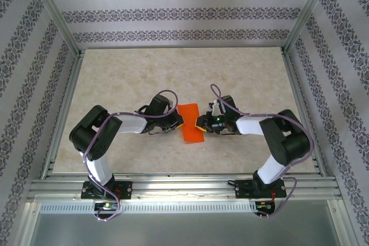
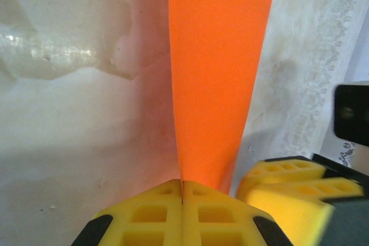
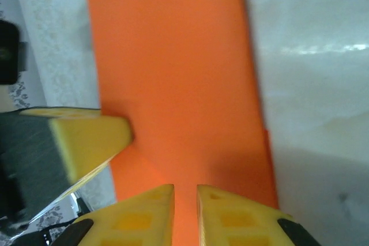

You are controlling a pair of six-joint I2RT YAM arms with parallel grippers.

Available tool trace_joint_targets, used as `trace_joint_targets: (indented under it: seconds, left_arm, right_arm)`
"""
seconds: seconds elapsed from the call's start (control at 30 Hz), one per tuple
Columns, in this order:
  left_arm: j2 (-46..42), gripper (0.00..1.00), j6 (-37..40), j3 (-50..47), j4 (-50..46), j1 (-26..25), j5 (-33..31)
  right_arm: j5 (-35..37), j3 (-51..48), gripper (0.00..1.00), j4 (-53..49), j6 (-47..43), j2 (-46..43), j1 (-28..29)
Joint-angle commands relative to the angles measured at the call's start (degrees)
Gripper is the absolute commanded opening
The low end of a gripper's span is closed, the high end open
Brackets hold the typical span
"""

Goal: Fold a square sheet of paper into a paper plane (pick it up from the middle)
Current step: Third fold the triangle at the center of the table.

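The square sheet of paper (image 1: 193,125) is bright orange and lies mid-table as a narrow folded strip between both grippers. My left gripper (image 1: 180,124) meets its left edge. In the left wrist view that gripper (image 2: 182,191) has its yellow jaws pressed together on the sheet (image 2: 216,73), which rises from between them. My right gripper (image 1: 199,124) is at the strip's right edge. In the right wrist view its jaws (image 3: 185,200) stand a narrow gap apart over the sheet (image 3: 173,73), with a left gripper finger (image 3: 86,136) beside it. The paper plane is out of view.
The beige marbled table (image 1: 173,73) is ringed by an aluminium frame with a front rail (image 1: 184,185) and patterned walls. The right gripper's yellow fingers (image 2: 288,182) sit close beside the left jaws.
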Motion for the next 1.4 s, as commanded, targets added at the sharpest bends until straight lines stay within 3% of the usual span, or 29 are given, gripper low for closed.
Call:
trace_joint_targets:
  seconds: [0.0,0.17,0.37,0.47,0.57,0.77,0.9,1.03,1.37]
  left_arm:
    - [-3.11,0.06,-1.2,-1.43,2.67,1.27,1.21]
    - [-5.79,0.06,-3.8,-4.25,5.47,2.8,3.16]
    - [-6.23,0.06,-5.24,-5.91,6.77,4.12,4.86]
    - [-6.22,0.06,-5.09,-5.79,7.08,4.15,5.17]
    - [-6.39,0.06,-4.84,-5.7,6.96,4.21,5.15]
    - [-6.57,0.06,-5.02,-5.9,7.05,4.21,5.09]
    - [-6.82,0.06,-5.0,-6.13,6.11,4.17,4.64]
    - [-6.74,0.06,-5.02,-5.97,6.29,4.21,4.99]
    - [-6.67,0.06,-5.77,-6.32,7.69,4.2,5.26]
  right_arm:
    - [3.87,0.75,0.23,-8.28,-8.59,-7.35,0.33]
    - [20.53,0.3,0.32,-17.82,-24.68,-18.99,6.01]
    - [35.69,-10.38,0.38,-4.25,-47.16,-29.63,21.9]
    - [39.2,-13.73,0.41,1.63,-55.56,-30.52,27.98]
    - [42.94,-12.63,0.43,1.3,-62.11,-27.63,32.92]
    - [46.9,-10.51,0.43,7.59,-66.53,-19.68,38.43]
    - [57.73,-7.62,0.44,10.44,-69.69,-12.97,42.83]
    - [61.54,-6.42,0.41,14.35,-67.83,-8.19,43.27]
    - [65.31,-7.43,0.35,15.81,-67.68,-6.76,43.53]
